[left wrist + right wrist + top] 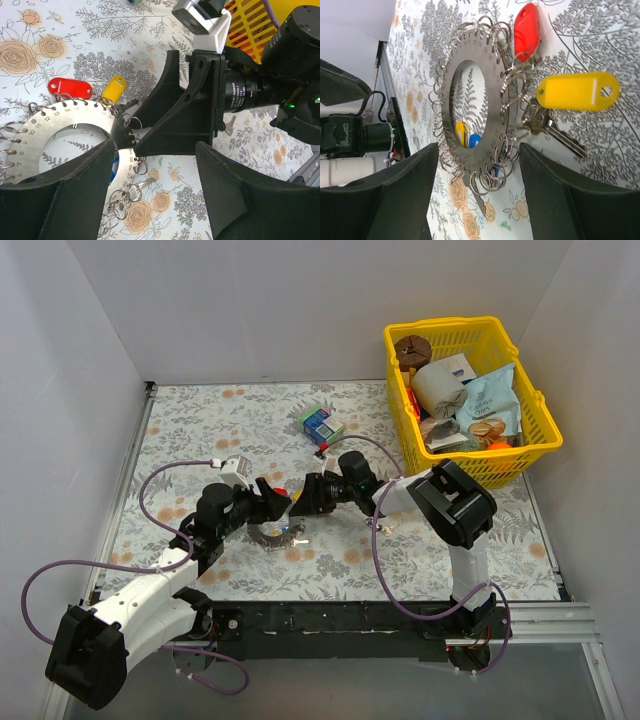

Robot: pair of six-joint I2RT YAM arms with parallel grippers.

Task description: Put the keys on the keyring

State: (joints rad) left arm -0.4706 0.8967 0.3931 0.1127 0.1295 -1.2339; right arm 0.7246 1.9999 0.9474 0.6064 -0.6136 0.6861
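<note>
**Top external view.** The keyring (pixel 272 533) lay flat on the floral cloth (pixel 200 420), left of frame centre. The left gripper (pixel 271 503) and right gripper (pixel 304 496) met nose to nose just above it in the frame, the right one much nearer. A red-headed key (pixel 280 492) showed between them.

**Left wrist view.** The left gripper (pixel 156 147) had its jaws well apart and held nothing. The keyring (pixel 50 125) lay at left-centre. Its lower edge was hidden behind the left-hand finger, so contact could not be confirmed. The red-headed key (pixel 70 88) lay near horizontal at the upper rim. The yellow-headed key (pixel 113 90) tilted up to the right. The right gripper (pixel 132 137) had its tip at the ring's right rim.

**Right wrist view.** The right gripper (pixel 479 150) had its jaws spread wide and empty. The keyring (pixel 497 85) lay straight ahead between the finger lines, its long axis vertical in frame. The yellow-headed key (pixel 577 91) lay right of the ring. Its head ran horizontally and its blade pointed to lower right. The red-headed key (pixel 525 32) lay near vertical at the top. Reaching the yellow-headed key would probably call for a shift toward frame right.
</note>
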